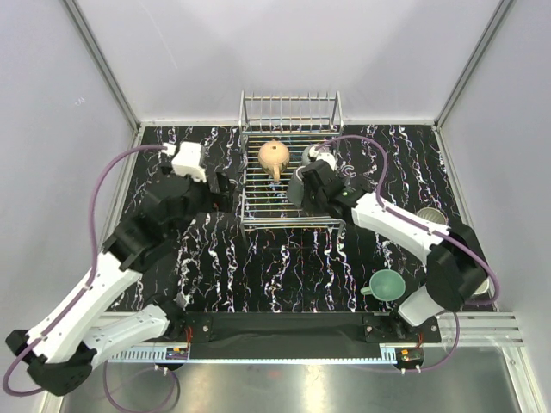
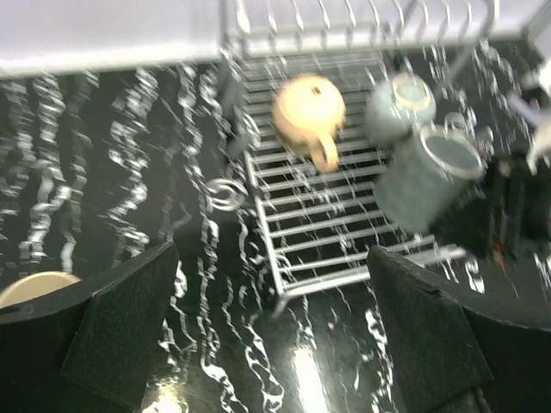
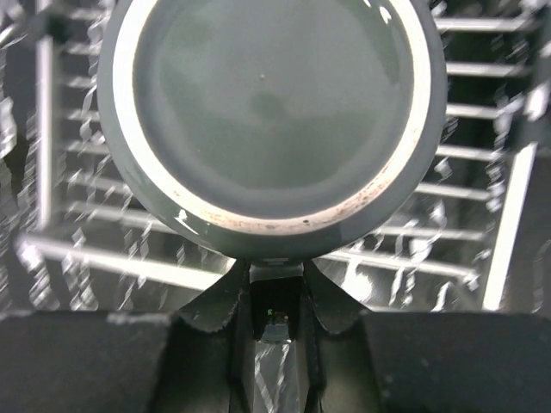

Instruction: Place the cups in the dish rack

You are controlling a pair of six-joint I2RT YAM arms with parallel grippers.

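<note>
From above, one dish rack (image 1: 258, 202) is seen at the far middle of the black, white-veined table (image 1: 284, 267), and six cups can be counted. A tan cup (image 1: 274, 157) lies mouth-down on the rack's grid and a grey-green cup (image 1: 312, 155) stands just to its right. A dark grey cup (image 1: 296, 186) is clenched in the right gripper (image 1: 306, 188) over the rack's right half. A teal cup (image 1: 387, 284) sits on the table by the right arm's base, and two whitish cups are partly hidden behind that arm. The left gripper (image 1: 225, 193) is placed just beside the rack's left edge. In the left wrist view its two fingers (image 2: 120, 335) are spread wide with nothing between them — released. Four cups are counted there: the tan one with its handle toward the camera, the grey-green one, the tilted dark grey one, and a beige cup (image 2: 34, 288) cut off at the lower left. In the right wrist view one cup is shown — the dark grey cup's pale-ringed base fills the frame, its handle pinched by the fingertips (image 3: 215, 301), with rack wires blurred behind. Whether it touches them cannot be told.
</note>
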